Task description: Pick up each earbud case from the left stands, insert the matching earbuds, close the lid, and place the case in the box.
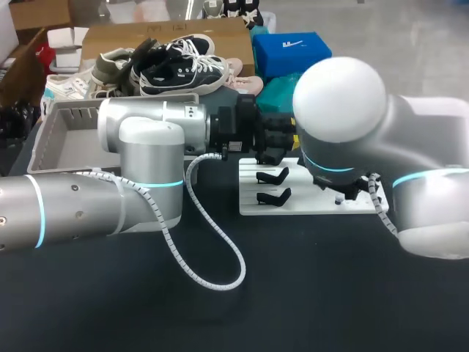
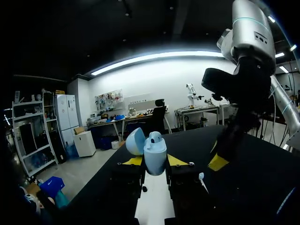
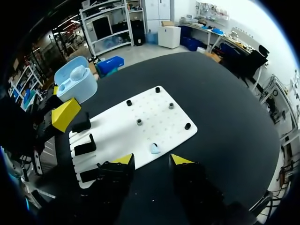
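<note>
1. The bare black table (image 1: 293, 293) lies open on the near side of the white flat board (image 3: 154, 117) — the grey plastic box (image 1: 69, 147) sits off to its left.
2. The left jaws grip the light-blue, open-lidded earbud case (image 2: 154, 155) upright; the right jaws gape empty over the board's edge, with one loose pale-blue earbud (image 3: 154, 149) just ahead.
3. I count one case, three black stands (image 3: 85, 147) and five black pegs (image 3: 139, 122).

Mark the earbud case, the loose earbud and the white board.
earbud case (image 2: 155, 159): left wrist view, lower body.
loose earbud (image 3: 155, 149): right wrist view, its middle.
white board (image 3: 158, 118): right wrist view, bare centre.
</note>
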Available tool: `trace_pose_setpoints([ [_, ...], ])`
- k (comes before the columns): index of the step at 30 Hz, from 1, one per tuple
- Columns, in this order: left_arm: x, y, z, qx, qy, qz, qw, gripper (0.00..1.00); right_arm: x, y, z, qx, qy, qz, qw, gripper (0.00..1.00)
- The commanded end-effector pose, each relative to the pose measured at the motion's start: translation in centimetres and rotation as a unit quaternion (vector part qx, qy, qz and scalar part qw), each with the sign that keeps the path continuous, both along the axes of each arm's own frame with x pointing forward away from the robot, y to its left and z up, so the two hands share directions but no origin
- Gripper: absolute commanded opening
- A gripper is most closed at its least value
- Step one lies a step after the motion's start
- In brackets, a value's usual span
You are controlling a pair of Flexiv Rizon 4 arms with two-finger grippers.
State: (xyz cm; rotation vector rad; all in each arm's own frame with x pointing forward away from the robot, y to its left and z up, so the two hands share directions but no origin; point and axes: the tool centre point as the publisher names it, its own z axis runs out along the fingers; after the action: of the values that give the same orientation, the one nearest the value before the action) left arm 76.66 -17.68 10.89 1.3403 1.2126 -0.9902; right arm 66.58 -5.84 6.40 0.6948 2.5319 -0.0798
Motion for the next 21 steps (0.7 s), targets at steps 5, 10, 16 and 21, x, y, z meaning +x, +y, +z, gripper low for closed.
trace_pose_setpoints([
  [5, 0.0, 0.0, -0.1, -0.001, -0.001, 0.000, 1.000, 0.00, 0.7, -0.5, -1.8, 0.018, 0.006, -0.012, 1.000, 0.44],
  [10, 0.0, 0.0, -0.1, -0.001, -0.001, 0.000, 1.000, 0.00, 1.1, -1.0, -2.4, 0.028, 0.009, -0.018, 0.999, 0.45],
  [16, 0.0, 0.0, -0.1, -0.001, -0.001, 0.000, 1.000, 0.00, 1.6, -1.0, -3.3, 0.031, 0.020, -0.017, 0.999, 0.45],
  [21, 0.0, 0.0, -0.1, -0.001, -0.001, 0.000, 1.000, 0.00, 2.0, -1.0, -3.8, 0.030, 0.023, -0.013, 0.999, 0.45],
])
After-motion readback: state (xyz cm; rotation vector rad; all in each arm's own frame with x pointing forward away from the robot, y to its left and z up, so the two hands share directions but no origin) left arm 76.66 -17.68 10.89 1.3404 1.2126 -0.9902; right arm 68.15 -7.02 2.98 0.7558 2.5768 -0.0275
